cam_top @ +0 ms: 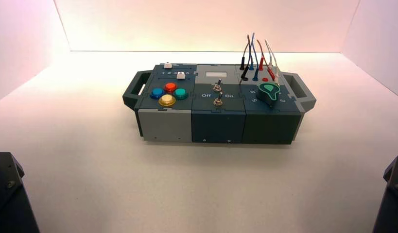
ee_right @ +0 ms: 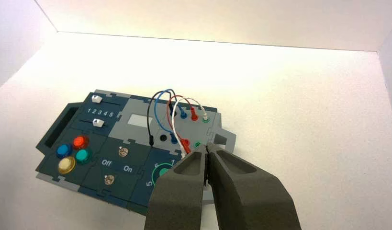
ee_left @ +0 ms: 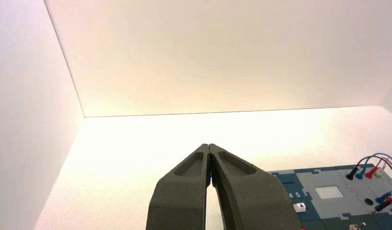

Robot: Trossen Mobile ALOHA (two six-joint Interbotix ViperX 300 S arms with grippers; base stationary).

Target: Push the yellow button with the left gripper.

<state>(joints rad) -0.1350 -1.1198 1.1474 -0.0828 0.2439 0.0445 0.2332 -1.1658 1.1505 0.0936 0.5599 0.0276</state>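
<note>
The yellow button (cam_top: 167, 100) sits at the front of a four-button cluster on the box's left part, with blue (cam_top: 157, 92), red (cam_top: 170, 87) and teal (cam_top: 181, 93) buttons around it. It also shows in the right wrist view (ee_right: 66, 165). My left gripper (ee_left: 209, 145) is shut and empty, well back from the box and to its left; only the box's far corner shows past its fingers. My right gripper (ee_right: 207, 146) is shut and empty, held back on the box's right side. Neither gripper shows in the high view, only the arm bases.
The box (cam_top: 167, 127) stands mid-table with a handle at each end. It bears two white sliders (cam_top: 181, 74), two toggle switches (cam_top: 217, 87) marked Off and On, a teal knob (cam_top: 268, 90) and several plugged wires (cam_top: 252, 53). White walls enclose the table.
</note>
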